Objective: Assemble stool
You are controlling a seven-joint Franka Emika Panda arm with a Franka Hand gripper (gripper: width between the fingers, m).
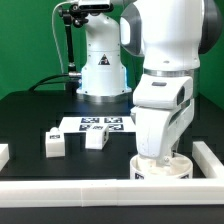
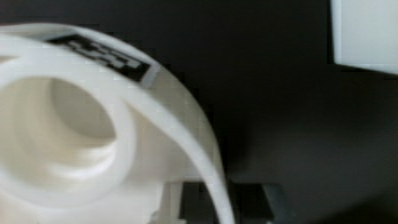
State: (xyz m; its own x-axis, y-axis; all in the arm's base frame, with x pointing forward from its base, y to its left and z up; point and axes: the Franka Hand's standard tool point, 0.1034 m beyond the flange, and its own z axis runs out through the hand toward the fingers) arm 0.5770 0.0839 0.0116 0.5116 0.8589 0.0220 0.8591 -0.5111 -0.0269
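The stool's round white seat [image 1: 146, 170] is sitting on the black table [image 1: 30, 115] toward the exterior view's right, just beside the long white rail [image 1: 80, 190] that is edging the table. In the wrist view the seat [image 2: 71, 125] is filling the left half of the picture. It is showing a hollowed face and is carrying a black-and-white tag [image 2: 98, 52] on its wall. The gripper [image 1: 165, 153] is coming straight down onto the seat, and the wrist view shows that it is pinching the seat's wall. The white wall is running between the two dark pads [image 2: 260, 197], which are pressing on it from either side. Well apart from the seat, toward the exterior view's left, the first leg [image 1: 96, 139] is lying just in front of the marker board [image 1: 97, 124]. The second leg [image 1: 54, 143] is lying farther left. A white block [image 2: 366, 35] is showing at the edge of the wrist view, but I cannot tell which part it is. Behind the board, the arm's white base [image 1: 102, 75] is standing on the table.
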